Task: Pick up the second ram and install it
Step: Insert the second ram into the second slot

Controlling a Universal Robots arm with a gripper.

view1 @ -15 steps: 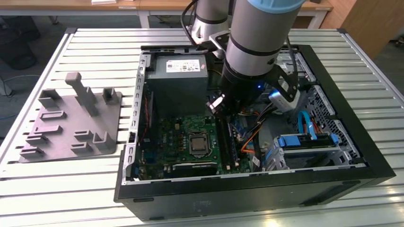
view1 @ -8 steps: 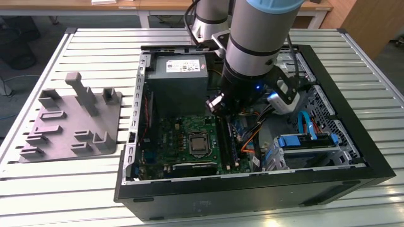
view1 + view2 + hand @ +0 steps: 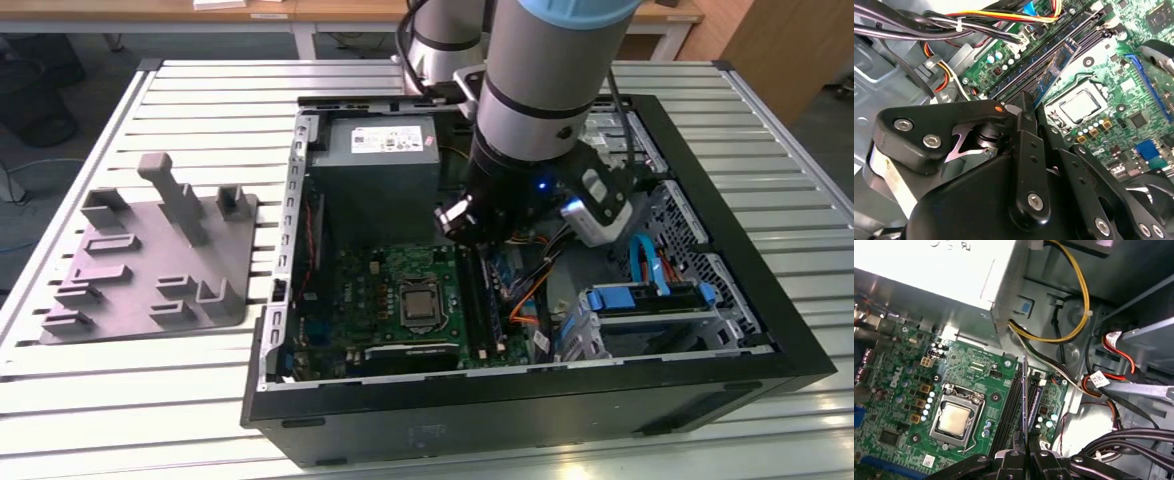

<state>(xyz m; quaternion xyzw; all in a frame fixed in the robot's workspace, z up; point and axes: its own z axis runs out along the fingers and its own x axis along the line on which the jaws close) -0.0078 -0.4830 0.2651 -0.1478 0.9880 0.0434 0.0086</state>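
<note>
My gripper [image 3: 1025, 455] is shut on the second ram [image 3: 1025, 400], a thin green strip seen edge-on in the first wrist view. The strip stands just above the long black memory slots [image 3: 1013, 405] of the green motherboard [image 3: 966, 365], turned at an angle to them. In the second wrist view the second ram [image 3: 1055, 74] sticks out from the black fingers [image 3: 1026, 107] over the memory slots [image 3: 1021, 72]. In the exterior view the arm reaches down into the open computer case [image 3: 747, 300], with the gripper [image 3: 463, 225] low over the motherboard [image 3: 380, 300].
The processor socket [image 3: 954, 417] lies beside the slots. Yellow, red and black cables [image 3: 1081, 300] hang close on the other side. The power supply [image 3: 380, 150] and a drive cage [image 3: 654, 310] flank the arm. A grey holder block [image 3: 147, 260] sits on the slatted table at the exterior view's left.
</note>
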